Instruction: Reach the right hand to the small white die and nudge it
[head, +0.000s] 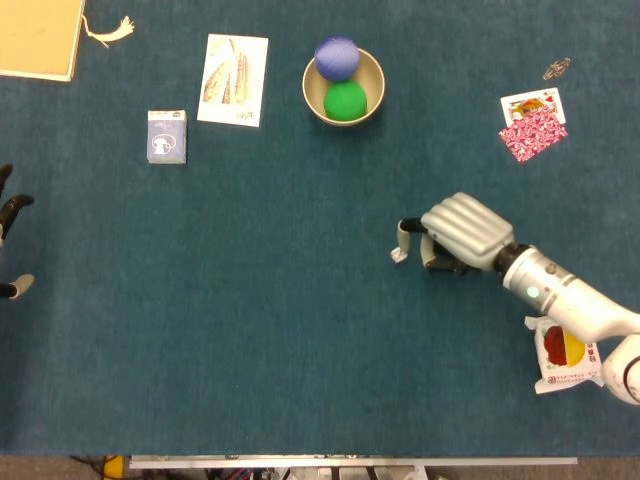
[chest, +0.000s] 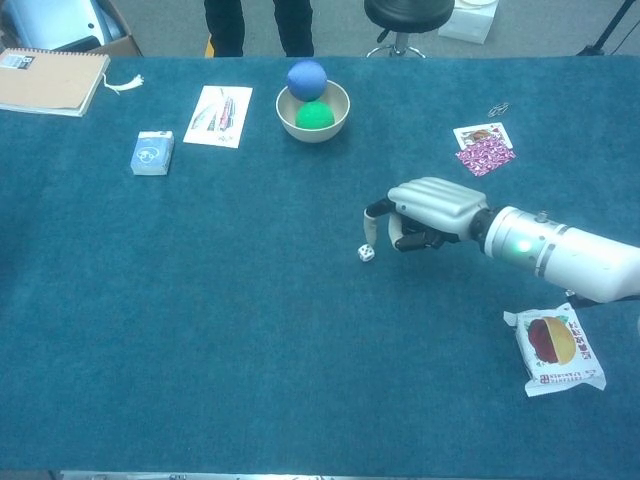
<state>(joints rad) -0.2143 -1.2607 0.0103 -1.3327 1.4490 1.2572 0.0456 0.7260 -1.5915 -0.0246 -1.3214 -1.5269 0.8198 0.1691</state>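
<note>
Your left hand (head: 10, 245) sits at the table's far left edge, fingers apart, grasping nothing. Mid-table, the small white die (chest: 367, 254) lies on the blue cloth, your right hand (chest: 432, 213) just beside it, fingers curled, one fingertip touching it.
</note>
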